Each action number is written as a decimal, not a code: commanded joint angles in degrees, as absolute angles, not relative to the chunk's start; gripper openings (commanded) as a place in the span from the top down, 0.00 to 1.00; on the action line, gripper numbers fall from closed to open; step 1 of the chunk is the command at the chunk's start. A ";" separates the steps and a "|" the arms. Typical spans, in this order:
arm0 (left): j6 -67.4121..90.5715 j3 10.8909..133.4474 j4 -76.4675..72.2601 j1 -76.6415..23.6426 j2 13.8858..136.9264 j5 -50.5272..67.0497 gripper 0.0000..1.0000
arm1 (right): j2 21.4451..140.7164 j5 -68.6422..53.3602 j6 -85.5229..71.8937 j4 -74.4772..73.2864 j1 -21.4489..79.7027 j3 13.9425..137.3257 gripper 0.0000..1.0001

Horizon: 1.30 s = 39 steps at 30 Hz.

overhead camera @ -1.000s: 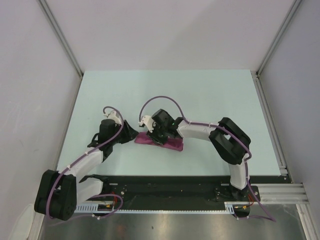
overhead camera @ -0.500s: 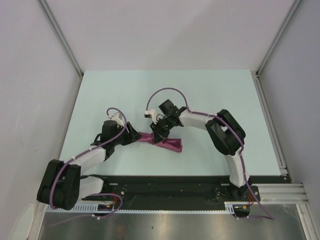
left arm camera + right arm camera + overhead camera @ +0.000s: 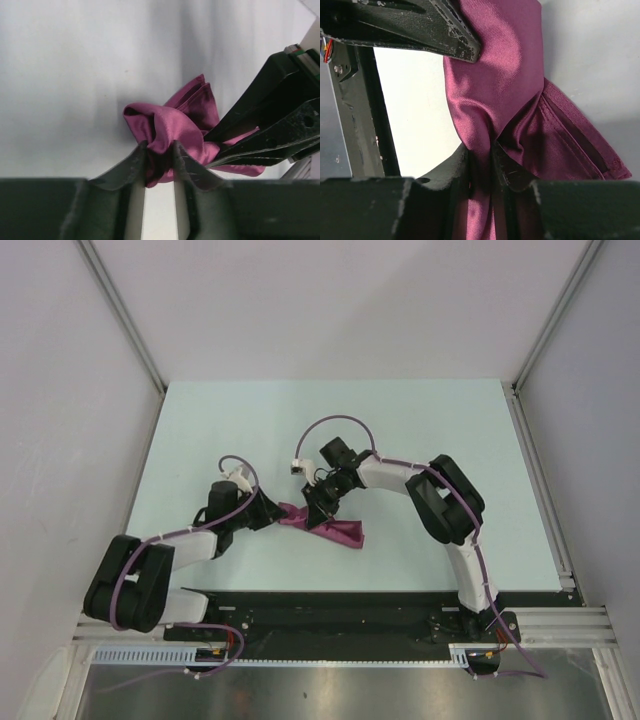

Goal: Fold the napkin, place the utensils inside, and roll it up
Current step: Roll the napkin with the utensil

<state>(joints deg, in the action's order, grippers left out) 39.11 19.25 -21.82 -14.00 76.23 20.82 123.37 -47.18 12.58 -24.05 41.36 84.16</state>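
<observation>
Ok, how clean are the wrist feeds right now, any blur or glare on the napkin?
Left wrist: napkin fairly sharp with a soft sheen, left hand dark and blurred up close. Right wrist: weave crisp, table beside it blown out white. Top external: evenly lit, no glare.

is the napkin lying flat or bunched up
Bunched up: the napkin is crumpled in folds, pinched by both the left gripper and right gripper.

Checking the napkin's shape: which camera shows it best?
Left wrist view: nearly the whole bunched napkin shows. The right wrist view gives only close-up folds; the top view shows it small, partly hidden by the right arm.
</observation>
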 commanded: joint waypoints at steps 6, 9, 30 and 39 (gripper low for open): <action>38.32 21.18 -23.39 -13.80 78.66 21.97 1.00 | 122.80 -50.01 11.26 -30.41 41.57 84.90 0.51; 37.53 22.58 -20.49 -13.80 79.19 20.92 1.00 | 119.11 -46.86 9.50 -29.80 41.22 85.08 0.45; 37.00 29.27 -13.71 -13.71 86.22 21.36 1.00 | 102.74 2.90 16.52 -7.99 59.68 68.99 0.30; 36.91 29.62 -13.27 -13.71 86.31 21.71 1.00 | 108.01 4.13 18.63 -7.73 59.68 70.14 0.30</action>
